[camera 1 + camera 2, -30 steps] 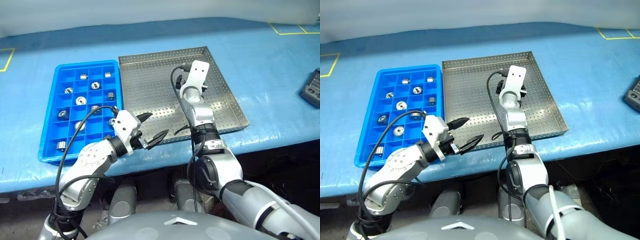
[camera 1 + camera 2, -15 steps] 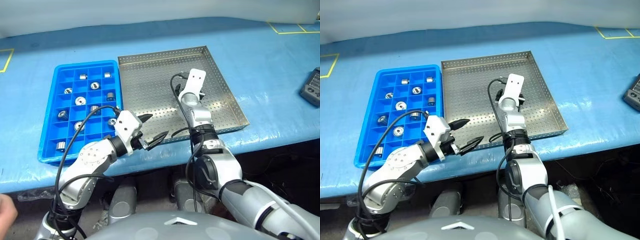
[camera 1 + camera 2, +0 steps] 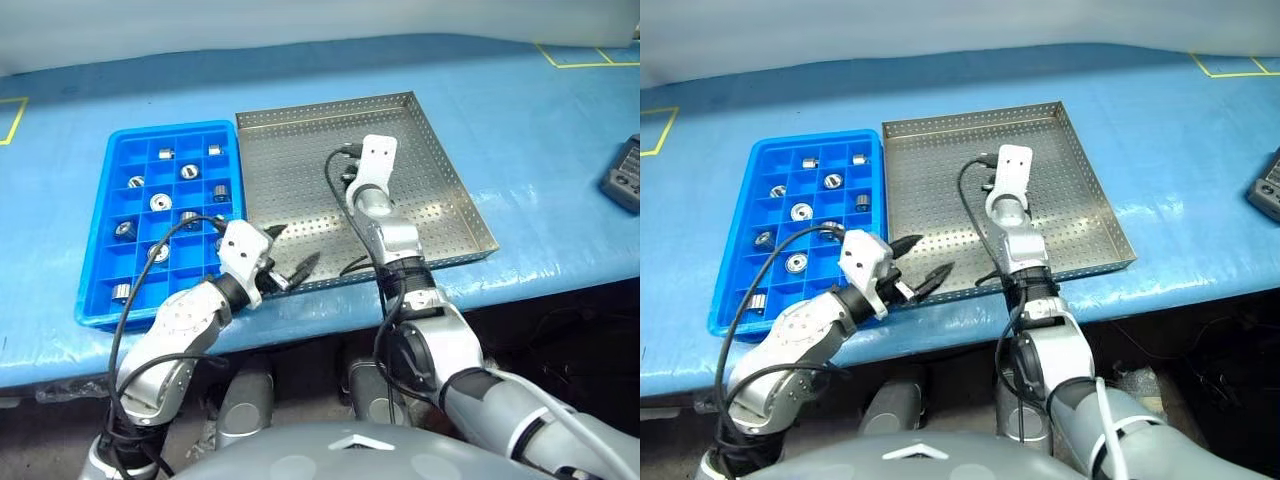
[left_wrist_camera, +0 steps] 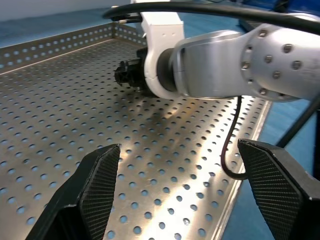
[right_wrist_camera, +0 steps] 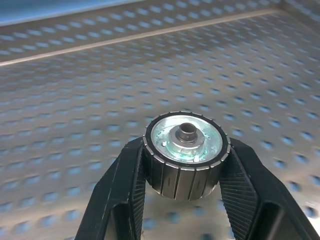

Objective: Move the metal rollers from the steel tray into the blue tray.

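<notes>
Right wrist view shows the right hand [image 5: 182, 172] clamped on one metal roller [image 5: 184, 152], a ribbed silver cylinder with a small hub in its face, pinched between both black fingers [image 5: 122, 192] just above the perforated floor of the steel tray [image 5: 75, 90]. From the head views, that hand sits over the middle of the steel tray [image 3: 300, 165], which otherwise looks bare, though anything under the arm is hidden. At about nine o'clock from the steel tray, just beside it on the blue-covered bench [image 3: 520, 120], lies the blue tray [image 3: 108, 200]; roughly ten metal rollers [image 3: 160, 201] sit singly in its compartments, the exact count being hard to settle at this distance. The left hand [image 3: 290, 258] hovers with its fingers spread wide and nothing between them, over the steel tray's near rim towards the seven o'clock corner, close to the blue tray's near right corner. A dark device [image 3: 625, 175] lies at the bench's three o'clock edge.
</notes>
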Motion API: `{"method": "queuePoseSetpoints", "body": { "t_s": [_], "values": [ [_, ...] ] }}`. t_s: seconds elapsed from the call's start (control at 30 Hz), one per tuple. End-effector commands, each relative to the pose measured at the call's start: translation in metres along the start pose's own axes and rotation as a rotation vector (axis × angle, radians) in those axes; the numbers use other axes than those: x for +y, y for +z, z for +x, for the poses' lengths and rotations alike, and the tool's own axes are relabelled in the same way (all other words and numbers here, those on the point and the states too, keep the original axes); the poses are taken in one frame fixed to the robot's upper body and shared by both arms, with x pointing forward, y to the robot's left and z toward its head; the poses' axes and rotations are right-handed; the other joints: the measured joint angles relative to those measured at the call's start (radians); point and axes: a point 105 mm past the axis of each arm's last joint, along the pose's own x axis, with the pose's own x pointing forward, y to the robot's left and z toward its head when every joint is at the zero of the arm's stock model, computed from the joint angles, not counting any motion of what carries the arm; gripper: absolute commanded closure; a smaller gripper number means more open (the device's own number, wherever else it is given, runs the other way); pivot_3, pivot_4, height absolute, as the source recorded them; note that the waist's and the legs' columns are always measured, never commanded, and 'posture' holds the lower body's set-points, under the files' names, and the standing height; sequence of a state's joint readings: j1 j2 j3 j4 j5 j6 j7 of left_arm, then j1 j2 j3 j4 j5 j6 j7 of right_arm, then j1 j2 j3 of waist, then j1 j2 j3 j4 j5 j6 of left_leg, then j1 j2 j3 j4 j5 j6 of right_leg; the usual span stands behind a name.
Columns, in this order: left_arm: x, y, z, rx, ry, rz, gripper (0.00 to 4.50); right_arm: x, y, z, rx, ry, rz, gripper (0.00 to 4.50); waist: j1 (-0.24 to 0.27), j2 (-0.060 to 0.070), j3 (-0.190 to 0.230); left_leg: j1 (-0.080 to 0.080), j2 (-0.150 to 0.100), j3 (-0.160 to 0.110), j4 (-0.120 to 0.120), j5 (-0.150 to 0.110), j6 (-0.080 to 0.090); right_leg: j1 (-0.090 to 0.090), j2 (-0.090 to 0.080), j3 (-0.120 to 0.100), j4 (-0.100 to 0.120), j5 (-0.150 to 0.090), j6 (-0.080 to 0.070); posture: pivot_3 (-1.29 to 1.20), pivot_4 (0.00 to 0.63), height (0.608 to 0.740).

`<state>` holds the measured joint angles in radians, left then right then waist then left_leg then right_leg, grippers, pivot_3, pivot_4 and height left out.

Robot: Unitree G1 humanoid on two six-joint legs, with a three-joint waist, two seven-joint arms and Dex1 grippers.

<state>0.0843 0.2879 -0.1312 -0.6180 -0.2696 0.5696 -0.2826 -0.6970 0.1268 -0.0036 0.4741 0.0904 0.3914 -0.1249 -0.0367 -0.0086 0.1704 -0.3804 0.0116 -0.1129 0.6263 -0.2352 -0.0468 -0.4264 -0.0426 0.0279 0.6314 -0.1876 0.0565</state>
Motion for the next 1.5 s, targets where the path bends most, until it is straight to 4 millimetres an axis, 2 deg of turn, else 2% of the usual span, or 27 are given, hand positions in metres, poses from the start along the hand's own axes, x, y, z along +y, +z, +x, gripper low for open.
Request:
{"method": "queuePoseSetpoints", "body": {
  "t_s": [0.03, 0.1, 0.2, 0.37, 0.5, 0.73, 0.93, 1.07, 1.2, 1.33, 1.5],
  "values": [
    [0.050, 0.023, -0.019, -0.170, 0.359, 0.054, 0.36, 0.076, 0.032, -0.034, -0.103, 0.394, -0.047, 2.77, 0.005, 0.000, 0.000, 0.000, 0.000, 0.000, 0.000, 0.000, 0.000, 0.000, 0.000, 0.000, 0.000, 0.000, 0.000, 0.17, 0.150, 0.740],
    [0.064, 0.026, -0.034, -0.211, 0.474, 0.046, 0.36, 0.098, 0.036, -0.050, -0.106, 0.517, -0.039, 2.77, 0.015, 0.000, 0.000, 0.000, 0.001, -0.001, -0.001, 0.000, 0.000, -0.001, 0.001, -0.001, 0.001, 0.000, 0.000, 0.19, 0.150, 0.740],
    [0.076, 0.026, -0.055, -0.231, 0.568, 0.048, 0.36, 0.120, 0.038, -0.067, -0.109, 0.624, -0.063, 2.77, 0.037, 0.000, 0.000, 0.000, 0.001, -0.001, 0.000, 0.000, 0.000, -0.001, 0.001, -0.002, 0.001, -0.001, -0.002, 0.23, 0.150, 0.740],
    [0.076, 0.018, -0.086, -0.199, 0.622, 0.060, 0.36, 0.142, 0.033, -0.080, -0.080, 0.732, -0.087, 2.77, 0.067, -0.001, 0.000, 0.000, 0.000, -0.001, 0.002, 0.000, 0.000, 0.001, 0.000, -0.002, 0.000, -0.003, -0.005, 0.29, 0.150, 0.740],
    [0.074, 0.007, -0.110, -0.139, 0.679, 0.063, 0.36, 0.158, 0.016, -0.093, -0.022, 0.824, -0.142, 2.77, 0.082, -0.001, 0.000, -0.001, 0.000, -0.001, 0.001, 0.000, -0.001, 0.000, 0.000, -0.003, 0.000, -0.004, -0.005, 0.33, 0.150, 0.740],
    [0.072, -0.008, -0.127, -0.104, 0.766, -0.008, 0.36, 0.172, -0.019, -0.120, 0.087, 0.980, -0.239, 2.77, 0.111, -0.001, 0.000, -0.002, 0.001, -0.002, 0.001, 0.000, -0.001, -0.001, -0.001, -0.005, 0.000, -0.005, -0.006, 0.38, 0.150, 0.740],
    [0.075, -0.014, -0.143, -0.096, 0.836, -0.043, 0.36, 0.176, -0.037, -0.125, 0.149, 0.996, -0.242, 2.77, 0.134, -0.002, 0.000, -0.003, 0.001, -0.003, 0.001, 0.000, -0.001, -0.003, -0.001, -0.007, -0.001, -0.005, -0.006, 0.40, 0.150, 0.740],
    [0.076, -0.011, -0.141, -0.103, 0.828, -0.040, 0.36, 0.174, -0.049, -0.124, 0.198, 0.980, -0.227, 2.77, 0.143, -0.002, 0.000, -0.004, 0.001, -0.003, 0.001, 0.000, -0.001, -0.003, -0.001, -0.007, -0.001, -0.005, -0.006, 0.40, 0.150, 0.740],
    [0.076, -0.009, -0.132, -0.107, 0.791, -0.032, 0.36, 0.171, -0.050, -0.124, 0.208, 0.970, -0.203, 1.41, 0.147, -0.003, -0.001, -0.004, 0.001, -0.003, 0.001, 0.000, -0.001, -0.003, -0.001, -0.007, -0.002, -0.005, -0.006, 0.37, 0.150, 0.740],
    [0.078, -0.002, -0.116, -0.126, 0.728, -0.016, 0.36, 0.157, -0.030, -0.119, 0.141, 0.896, -0.128, 0.13, 0.147, -0.003, -0.001, -0.005, 0.001, -0.003, 0.001, 0.000, -0.001, -0.003, -0.001, -0.008, -0.002, -0.005, -0.006, 0.31, 0.150, 0.740],
    [0.081, 0.006, -0.090, -0.130, 0.636, -0.008, 0.36, 0.126, -0.003, -0.116, 0.023, 0.828, -0.108, 0.13, 0.129, -0.003, -0.001, -0.005, 0.001, -0.003, 0.001, 0.000, -0.002, -0.002, -0.001, -0.008, -0.002, -0.005, -0.006, 0.23, 0.150, 0.740]
  ]
}}
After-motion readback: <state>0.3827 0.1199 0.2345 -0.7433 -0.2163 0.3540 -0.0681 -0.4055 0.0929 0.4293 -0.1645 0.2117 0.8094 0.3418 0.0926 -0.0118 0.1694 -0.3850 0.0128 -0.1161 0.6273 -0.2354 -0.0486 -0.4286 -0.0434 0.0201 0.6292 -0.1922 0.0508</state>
